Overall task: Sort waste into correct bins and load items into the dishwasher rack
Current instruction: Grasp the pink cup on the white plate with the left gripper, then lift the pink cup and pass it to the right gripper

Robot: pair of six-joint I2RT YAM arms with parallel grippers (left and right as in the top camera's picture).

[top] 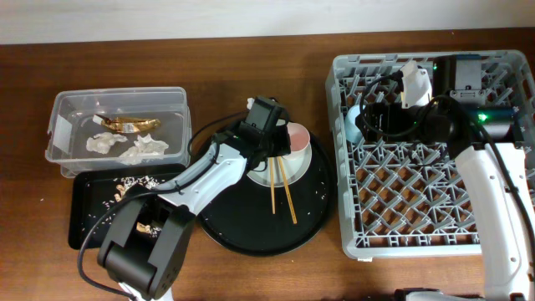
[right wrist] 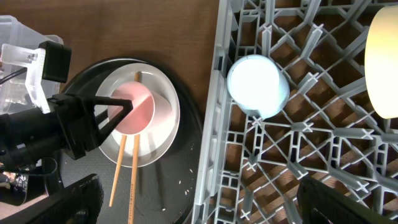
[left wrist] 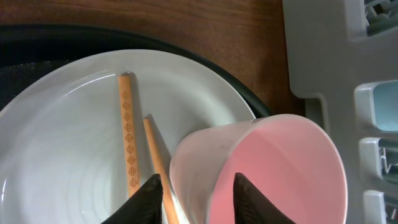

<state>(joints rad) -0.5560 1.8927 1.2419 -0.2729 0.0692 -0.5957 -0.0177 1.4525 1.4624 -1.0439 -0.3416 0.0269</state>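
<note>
The pale pink cup (left wrist: 273,168) stands upright on the grey-white plate (left wrist: 62,124), its mouth up. My left gripper (left wrist: 196,186) is closing on the cup's wall, one finger inside and one outside beside the wooden chopsticks (left wrist: 127,124). In the overhead view the left gripper (top: 276,138) reaches the pink cup (top: 298,138) from the left. My right gripper (right wrist: 205,205) hangs wide open and empty above the rack's left edge. The light blue cup (right wrist: 255,84) stands mouth down in the rack, and the yellow bowl (right wrist: 382,62) shows at the right edge.
The plate sits on a large round black tray (top: 251,226) sprinkled with rice grains. A clear tub (top: 63,125) at the far left holds tissue wads (top: 138,149) and a gold wrapper (top: 134,124). In front of it a shallow black tray (top: 84,226) holds food scraps.
</note>
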